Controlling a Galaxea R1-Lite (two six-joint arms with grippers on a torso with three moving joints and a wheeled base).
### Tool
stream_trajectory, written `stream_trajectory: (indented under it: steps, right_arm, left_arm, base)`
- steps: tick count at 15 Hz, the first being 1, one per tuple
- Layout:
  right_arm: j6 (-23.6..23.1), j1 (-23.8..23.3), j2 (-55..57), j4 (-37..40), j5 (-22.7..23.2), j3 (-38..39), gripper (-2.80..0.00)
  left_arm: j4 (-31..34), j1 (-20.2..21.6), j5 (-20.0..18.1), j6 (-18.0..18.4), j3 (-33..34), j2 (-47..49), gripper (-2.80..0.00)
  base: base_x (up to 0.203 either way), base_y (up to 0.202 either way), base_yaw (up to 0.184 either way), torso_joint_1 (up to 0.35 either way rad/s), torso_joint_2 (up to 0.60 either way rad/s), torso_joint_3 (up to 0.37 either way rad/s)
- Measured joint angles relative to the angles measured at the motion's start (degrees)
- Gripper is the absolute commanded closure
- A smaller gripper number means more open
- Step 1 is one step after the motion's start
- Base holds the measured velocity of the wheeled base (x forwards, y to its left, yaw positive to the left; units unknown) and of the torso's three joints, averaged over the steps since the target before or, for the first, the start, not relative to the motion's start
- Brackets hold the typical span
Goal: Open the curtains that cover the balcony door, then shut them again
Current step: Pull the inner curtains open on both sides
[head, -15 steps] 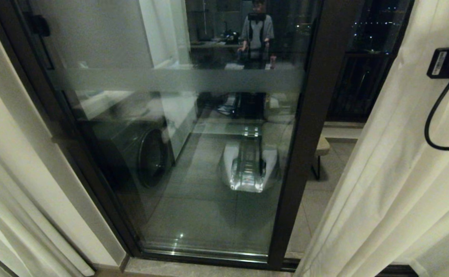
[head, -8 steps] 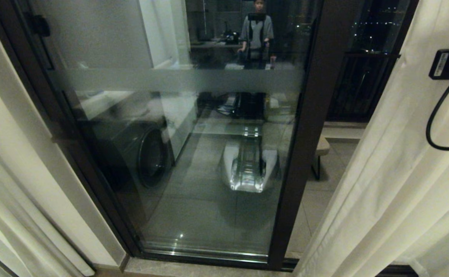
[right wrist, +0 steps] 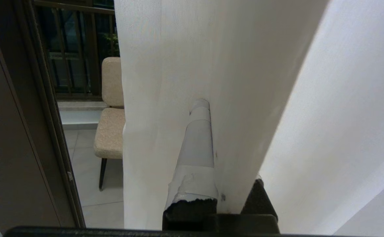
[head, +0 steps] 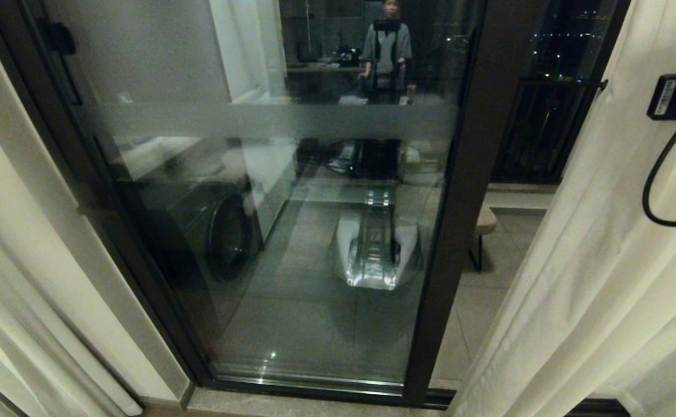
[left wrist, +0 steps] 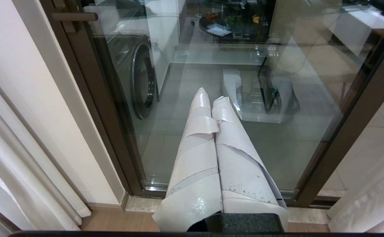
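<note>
Pinching a fold of the curtains (right wrist: 231, 82), the right gripper (right wrist: 208, 112) sits at the near right, its taped fingers (right wrist: 195, 154) clamped on the cream fabric, one finger showing and the other hidden behind the cloth. In the head view only the arm's black camera housing and a looping cable (head: 659, 174) show at the right edge, against the right-hand panel (head: 592, 278). The left gripper (left wrist: 211, 98) hangs low in front of the glass with its white-taped fingers (left wrist: 198, 148) pressed together on nothing.

Beyond them the balcony door (head: 268, 231), dark-framed with a frosted band across the glass, stands largely uncovered; a second panel (head: 8, 301) is gathered at the far left. Through the glass a washing machine (head: 222, 237) stands on the left, and a beige chair (right wrist: 111, 131) sits further out by the railing. A person (head: 387, 49) and the robot's own base are mirrored in the pane.

Judging by the bare glass and the grip on the right panel, the opening is about done or the closing is starting; which, cannot be told. Closing calls for keeping the pinch firm and drawing the fabric leftward across the door without it slipping free.

A white label (head: 665, 95) on the camera housing carries print too small to read.
</note>
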Motion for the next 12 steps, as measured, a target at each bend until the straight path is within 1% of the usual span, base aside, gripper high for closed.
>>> stream_trajectory:
  steps: [5,6,8,12]
  right_arm:
    - [0.00,-0.02,-0.02,-0.03,0.00,0.05,0.00]
    - [0.00,-0.02,-0.02,0.12,-0.02,0.11,0.00]
    - [-0.06,0.02,-0.02,0.00,0.02,0.03,0.00]
    - [-0.06,-0.65,-0.15,0.04,0.00,-0.02,0.00]
  left_arm:
    - [0.02,0.00,-0.04,0.02,0.00,0.00,0.00]
    - [0.00,-0.02,-0.01,0.02,-0.02,0.00,0.00]
    - [0.00,0.00,-0.01,0.05,-0.02,0.00,0.00]
    - [0.02,0.00,-0.01,0.00,-0.02,0.00,0.00]
  base:
    - [0.000,0.000,0.000,0.000,0.00,0.000]
    - [0.001,-0.075,-0.001,-0.007,0.00,0.005]
    - [0.000,-0.149,-0.001,0.007,0.00,0.003]
    - [0.000,-0.190,0.003,0.000,0.00,0.005]
